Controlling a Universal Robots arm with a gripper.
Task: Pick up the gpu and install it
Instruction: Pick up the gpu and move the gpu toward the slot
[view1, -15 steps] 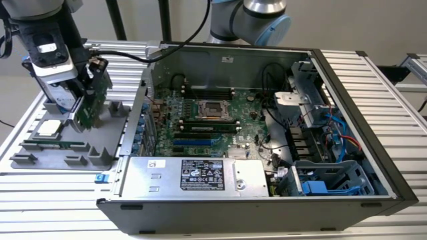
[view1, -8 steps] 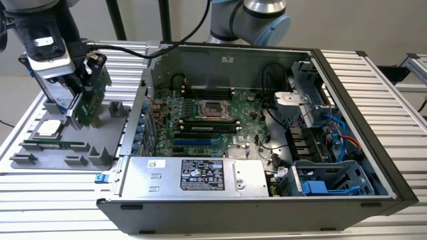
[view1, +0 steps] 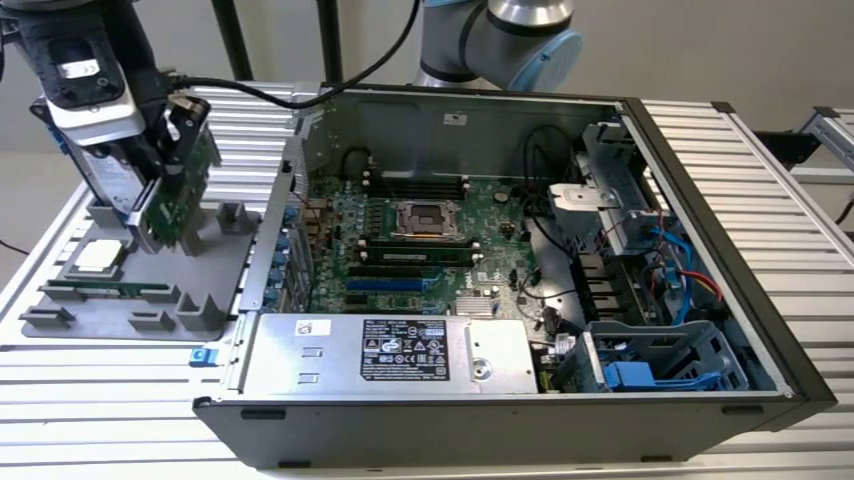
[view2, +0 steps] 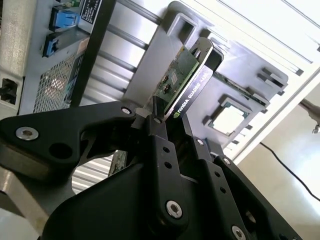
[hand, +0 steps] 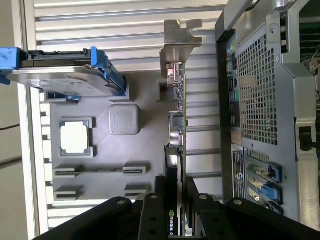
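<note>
Gripper (hand: 176, 182) clamped on gpu (hand: 176, 120), edge-on over gray tray (hand: 100, 160), clear gap to pc case (hand: 260, 100)

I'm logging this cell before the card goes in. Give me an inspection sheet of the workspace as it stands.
Surface: slatted metal table, carrying a gray tray and an open computer case.
Job's things: gpu held upright over the tray, outside the case.
Clutter: hard drive, processor, memory stick on the tray.
Grippers: gripper shut on the gpu.
Cables: black cable trailing over the case; red and blue leads inside.
Surroundings: arm base behind the case.
</note>
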